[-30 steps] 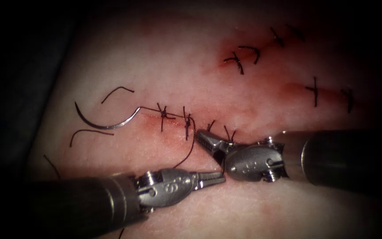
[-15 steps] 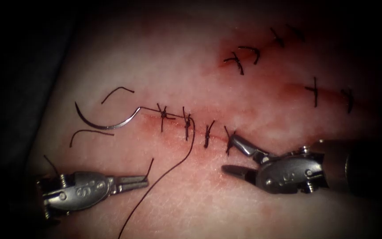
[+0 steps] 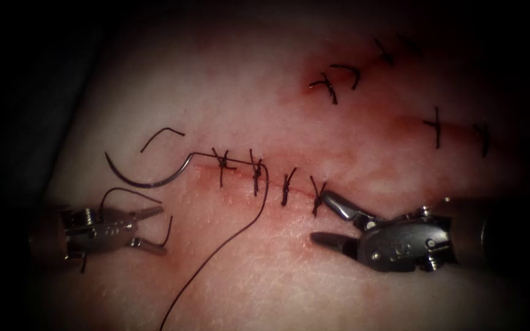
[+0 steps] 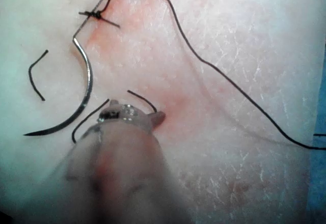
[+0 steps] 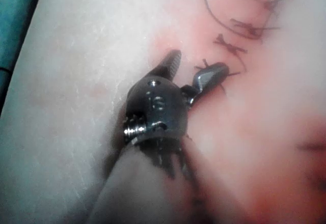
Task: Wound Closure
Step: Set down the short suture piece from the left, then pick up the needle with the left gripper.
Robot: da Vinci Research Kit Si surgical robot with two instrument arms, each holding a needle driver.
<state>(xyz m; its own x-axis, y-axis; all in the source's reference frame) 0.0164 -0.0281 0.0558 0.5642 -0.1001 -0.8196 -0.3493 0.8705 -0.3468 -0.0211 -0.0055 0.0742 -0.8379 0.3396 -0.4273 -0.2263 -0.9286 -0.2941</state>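
Both grippers [image 3: 152, 229] [image 3: 327, 218] empty; needle [image 3: 145, 179] loose

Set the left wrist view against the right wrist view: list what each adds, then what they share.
Left wrist view: the left tool, jaws open and empty; the needle lying loose on the tissue, not in it; a cut end of thread. Right wrist view: the right tool, jaws open and empty, beside the stitches. Both: tissue, stitches, the long thread.
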